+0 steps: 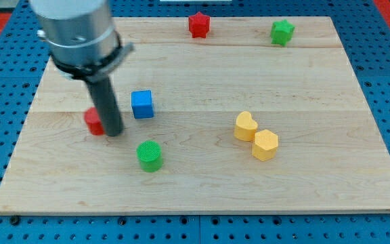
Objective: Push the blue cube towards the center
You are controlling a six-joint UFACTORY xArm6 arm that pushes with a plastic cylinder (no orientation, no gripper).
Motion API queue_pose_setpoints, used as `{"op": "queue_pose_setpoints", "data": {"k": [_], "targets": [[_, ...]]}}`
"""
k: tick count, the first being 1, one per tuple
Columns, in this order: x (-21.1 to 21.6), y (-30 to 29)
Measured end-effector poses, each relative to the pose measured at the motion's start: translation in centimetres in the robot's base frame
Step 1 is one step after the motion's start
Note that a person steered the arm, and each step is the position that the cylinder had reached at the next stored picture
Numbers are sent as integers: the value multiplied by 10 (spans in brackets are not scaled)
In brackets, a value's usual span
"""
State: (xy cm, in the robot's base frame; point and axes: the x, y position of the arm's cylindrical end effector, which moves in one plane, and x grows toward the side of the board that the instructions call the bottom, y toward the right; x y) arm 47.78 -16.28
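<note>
red star (198, 24), green star (282, 32), green cylinder (149, 155), two yellow blocks (256, 135) touching

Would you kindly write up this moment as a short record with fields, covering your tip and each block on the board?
tip: my tip sits at the view's left of the blue cube, slightly below it, with a gap
red block: partly hidden behind the rod
green cylinder: below the cube
yellow blocks: heart-like block and hexagon block, touching, view's right
top edge: red star, green star
surface: wooden board
</note>
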Motion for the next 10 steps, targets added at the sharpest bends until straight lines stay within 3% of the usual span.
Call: {"op": "queue_pose_setpoints", "data": {"k": [2,3,10], "targets": [[-20,-46],[-46,-44],[-46,24]]}}
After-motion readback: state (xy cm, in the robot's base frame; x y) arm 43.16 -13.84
